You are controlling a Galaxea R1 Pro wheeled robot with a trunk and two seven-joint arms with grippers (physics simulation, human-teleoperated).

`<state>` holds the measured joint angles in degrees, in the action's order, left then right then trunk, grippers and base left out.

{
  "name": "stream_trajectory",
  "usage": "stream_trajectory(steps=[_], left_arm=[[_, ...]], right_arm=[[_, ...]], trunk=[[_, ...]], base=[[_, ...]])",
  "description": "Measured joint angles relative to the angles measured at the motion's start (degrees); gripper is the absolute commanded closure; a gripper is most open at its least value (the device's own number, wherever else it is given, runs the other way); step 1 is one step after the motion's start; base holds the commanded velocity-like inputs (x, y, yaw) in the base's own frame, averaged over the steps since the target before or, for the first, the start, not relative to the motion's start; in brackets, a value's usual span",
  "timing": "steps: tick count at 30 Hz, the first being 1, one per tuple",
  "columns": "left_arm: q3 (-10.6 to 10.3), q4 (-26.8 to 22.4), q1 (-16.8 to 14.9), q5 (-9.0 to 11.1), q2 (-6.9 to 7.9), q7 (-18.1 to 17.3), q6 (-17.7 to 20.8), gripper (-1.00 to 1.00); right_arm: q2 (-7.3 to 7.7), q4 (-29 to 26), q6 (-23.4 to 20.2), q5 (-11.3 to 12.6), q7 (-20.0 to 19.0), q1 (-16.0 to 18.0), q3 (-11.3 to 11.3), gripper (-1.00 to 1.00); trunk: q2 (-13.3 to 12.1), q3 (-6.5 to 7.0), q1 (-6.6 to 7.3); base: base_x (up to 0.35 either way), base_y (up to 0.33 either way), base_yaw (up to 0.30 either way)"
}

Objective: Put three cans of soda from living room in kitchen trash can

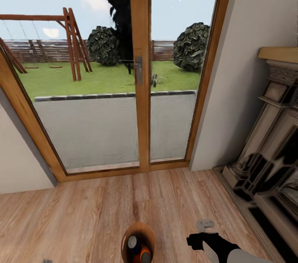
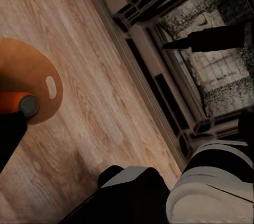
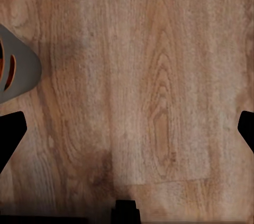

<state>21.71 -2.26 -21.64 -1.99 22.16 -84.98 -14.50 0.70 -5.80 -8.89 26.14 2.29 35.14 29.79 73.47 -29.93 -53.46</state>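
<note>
The tash can [image 1: 138,227], a small grey bucket with a copper inside, sits at the bottom centre of the head view, close in front of me. A blue can of soda [image 1: 132,241] and an orange one [image 1: 144,255] lie inside it. In the left wrist view the tash can's copper inside [image 2: 37,71] holds an orange can [image 2: 13,102], and one dark finger [image 2: 6,142] of my left gripper overlaps its rim. My right gripper [image 1: 203,236] hangs open over the bare floor, right of the tash can [image 3: 18,71].
Wood-framed glass doors [image 1: 140,89] stand straight ahead, with a garden behind them. The dark ornate fireplace surround [image 1: 269,163] runs along the right wall. Wood plank floor [image 1: 82,213] stretches from me to the doors.
</note>
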Motion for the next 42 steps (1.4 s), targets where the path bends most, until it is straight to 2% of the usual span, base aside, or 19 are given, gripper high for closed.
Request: stream_trajectory(steps=[3,8,13,21,38,42], left_arm=[[0.0,0.1,0.7,-2.8,-0.9,2.7,-0.4,-1.0],[-0.1,0.1,1.9,-4.3,-1.59,5.8,-0.6,-1.0],[0.0,0.1,2.8,-4.6,-1.73,7.7,-0.6,-1.0],[-0.1,0.1,4.7,-4.8,-1.75,8.3,-0.7,-1.0],[0.0,0.1,6.0,-4.9,-1.77,8.4,-0.7,-1.0],[0.0,0.1,6.8,-4.9,-1.77,8.4,-0.7,-1.0]], right_arm=[[0.0,0.0,0.3,0.0,0.0,-0.9,0.0,-1.0],[0.0,0.0,3.5,0.0,0.0,-2.8,0.0,-1.0],[0.0,0.0,4.4,0.0,0.0,-5.0,0.1,-1.0],[-0.12,-0.1,5.0,0.0,0.0,-9.2,0.1,-1.0],[-0.52,-0.2,5.2,-0.1,0.0,-13.7,0.2,-1.0],[-0.54,-0.2,7.5,-0.1,0.0,-15.0,0.3,-1.0]], trunk=[[-1.2,0.82,0.66],[-3.2,2.19,1.76],[-5.2,3.56,2.85],[-8.4,5.75,4.61],[-15.2,10.41,8.35],[-16.8,11.51,9.22]], base=[[0.0,0.0,0.0],[0.0,0.0,0.0],[0.0,0.0,0.0],[0.0,0.0,0.0],[0.0,0.0,0.0],[0.0,0.0,0.0]])
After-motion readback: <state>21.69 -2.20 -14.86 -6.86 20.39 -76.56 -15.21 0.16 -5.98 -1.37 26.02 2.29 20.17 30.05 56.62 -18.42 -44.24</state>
